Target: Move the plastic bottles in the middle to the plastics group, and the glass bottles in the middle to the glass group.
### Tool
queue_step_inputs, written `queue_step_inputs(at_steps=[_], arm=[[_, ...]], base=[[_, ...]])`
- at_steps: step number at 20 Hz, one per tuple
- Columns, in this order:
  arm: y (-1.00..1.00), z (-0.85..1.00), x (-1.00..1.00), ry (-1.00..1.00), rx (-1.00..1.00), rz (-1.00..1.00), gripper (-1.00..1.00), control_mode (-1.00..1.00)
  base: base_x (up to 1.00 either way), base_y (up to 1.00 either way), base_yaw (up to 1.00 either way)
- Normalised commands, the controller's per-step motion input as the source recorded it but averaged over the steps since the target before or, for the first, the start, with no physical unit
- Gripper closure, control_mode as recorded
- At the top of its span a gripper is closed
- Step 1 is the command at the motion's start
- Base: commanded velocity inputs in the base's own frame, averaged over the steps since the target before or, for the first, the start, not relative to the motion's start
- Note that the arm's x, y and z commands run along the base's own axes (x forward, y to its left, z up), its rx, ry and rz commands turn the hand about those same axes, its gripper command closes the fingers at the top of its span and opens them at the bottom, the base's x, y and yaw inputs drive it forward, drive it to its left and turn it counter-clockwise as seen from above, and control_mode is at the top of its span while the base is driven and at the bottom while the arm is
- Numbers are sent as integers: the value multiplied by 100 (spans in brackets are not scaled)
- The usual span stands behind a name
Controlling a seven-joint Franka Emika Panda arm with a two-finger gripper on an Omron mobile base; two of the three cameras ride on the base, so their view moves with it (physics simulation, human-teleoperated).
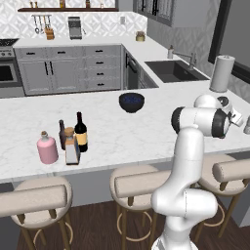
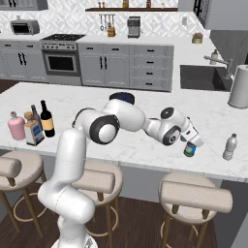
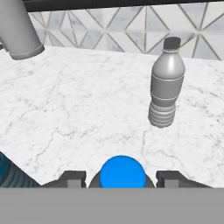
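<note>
My gripper is shut on a small plastic bottle with a blue cap, low over the counter's right part. The fingers press it from both sides. Just beyond stands the plastics group, a see-through water bottle with a dark cap. At the far left, the corked pale glass bottle and the wine bottle stand against the glass group: the pink bottle and the slim brown bottle.
A paper towel roll stands behind the water bottle, near the sink. A dark bowl sits mid-counter behind the arm. Stools line the counter's front edge.
</note>
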Motion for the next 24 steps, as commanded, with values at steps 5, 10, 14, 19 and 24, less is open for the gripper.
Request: queue_step_inputs(at_steps=[5, 10, 14, 19, 24], arm=[[0, 0, 0, 0, 0, 0, -100, -100], [0, 0, 0, 0, 0, 0, -100, -100], [0, 0, -2, 0, 0, 0, -100, -100], [30, 0, -30, 1, 0, 0, -100, -100], [34, 2, -34, 0, 0, 0, -100, -100]], base=[[0, 0, 0], [0, 0, 0], [0, 0, 0], [0, 0, 0], [0, 0, 0]])
